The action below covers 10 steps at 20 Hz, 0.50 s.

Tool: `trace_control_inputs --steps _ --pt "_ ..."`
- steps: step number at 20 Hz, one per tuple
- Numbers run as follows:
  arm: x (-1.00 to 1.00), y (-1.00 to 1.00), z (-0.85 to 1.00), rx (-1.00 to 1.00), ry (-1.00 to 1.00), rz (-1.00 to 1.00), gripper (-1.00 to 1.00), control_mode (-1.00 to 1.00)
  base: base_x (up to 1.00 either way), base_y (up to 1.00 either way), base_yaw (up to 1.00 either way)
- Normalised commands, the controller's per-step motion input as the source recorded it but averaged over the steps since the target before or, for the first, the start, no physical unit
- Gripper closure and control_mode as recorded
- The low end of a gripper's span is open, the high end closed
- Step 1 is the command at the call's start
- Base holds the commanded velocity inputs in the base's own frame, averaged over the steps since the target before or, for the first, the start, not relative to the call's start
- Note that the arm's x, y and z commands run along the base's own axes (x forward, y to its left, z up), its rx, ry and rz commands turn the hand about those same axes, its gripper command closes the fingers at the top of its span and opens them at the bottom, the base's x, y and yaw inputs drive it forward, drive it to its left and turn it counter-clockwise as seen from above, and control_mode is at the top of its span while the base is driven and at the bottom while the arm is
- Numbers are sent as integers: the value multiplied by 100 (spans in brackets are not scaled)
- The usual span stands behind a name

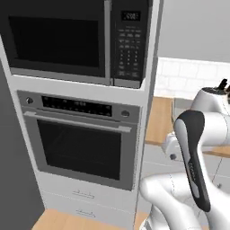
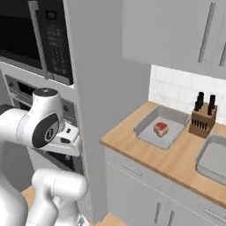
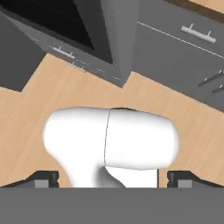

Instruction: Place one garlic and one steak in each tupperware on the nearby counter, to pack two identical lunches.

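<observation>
A: Where's the steak [image 2: 161,128]?

B: In the tupperware [image 2: 145,130] just left of the knife block [image 2: 203,119], seen from the right base camera. It's a chunky red piece with a pale edge, lying near the middle of that shallow grey tray.

A: And the second tray?

B: On the far side of the block, at the right edge of that picture, there is another grey tupperware [image 2: 216,160] with a broad rim and rounded corners. What shows of it looks bare. Both sit on the light-brown wooden bench [image 2: 176,161], which runs away from the block in both directions.

A: Any garlic?

B: I can't spot any.

A: What about the jaws [image 3: 113,178]?

B: In the hand camera they stand wide apart with nothing between them, pointing down at the wooden floor [image 3: 26,113].

A: So which step is this?

B: I'd judge one steak placed, and the arm between items. Next it needs to find a garlic or the other steak, which probably means turning or driving away from the oven [image 1: 81,134] column.
</observation>
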Motion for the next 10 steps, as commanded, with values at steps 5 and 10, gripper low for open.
trace_control_inputs --steps 5,10 --pt "0 0 0 0 0 0 -100 100 -8 85 90" --pt "0 0 0 0 0 0 -100 100 -9 86 77"
